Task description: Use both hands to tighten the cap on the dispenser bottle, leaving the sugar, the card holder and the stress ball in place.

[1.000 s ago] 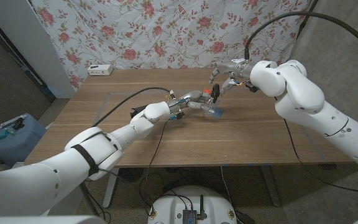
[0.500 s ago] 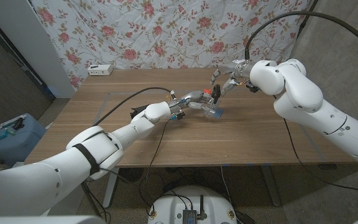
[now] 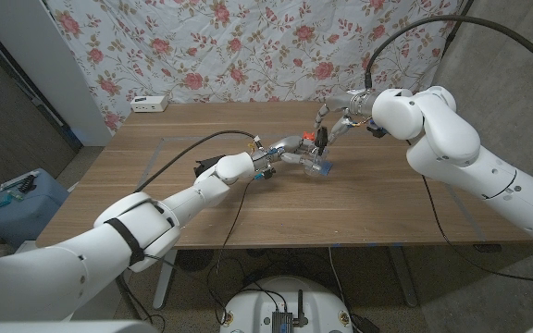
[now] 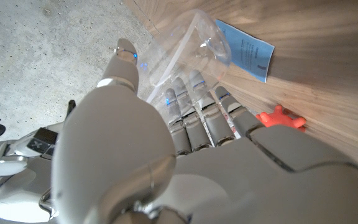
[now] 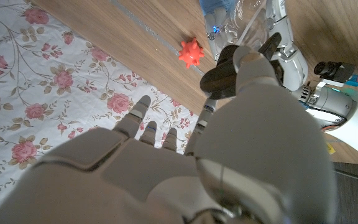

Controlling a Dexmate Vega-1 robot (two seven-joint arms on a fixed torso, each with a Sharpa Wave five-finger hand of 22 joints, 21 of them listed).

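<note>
The clear dispenser bottle (image 3: 314, 163) is tilted just above the table's middle, and my left hand (image 3: 288, 148) grips its body. In the left wrist view my fingers (image 4: 194, 115) wrap around the clear bottle (image 4: 188, 43). My right hand (image 3: 337, 121) reaches in from the far right and pinches the black cap (image 3: 322, 139). The same black cap (image 5: 219, 77) shows under my thumb in the right wrist view. A red spiky stress ball (image 3: 309, 136) lies just behind the bottle. A blue printed packet (image 3: 325, 168) lies flat beside the bottle's base.
A white device (image 3: 150, 104) sits at the table's far left edge, by the floral cloth. Black cables (image 3: 202, 141) trail over the wood behind my left arm. A blue box (image 3: 12, 196) stands on the floor to the left.
My right hand's fingers have shifted slightly at the cap. The bottle stays in my left hand, nearly unmoved.
</note>
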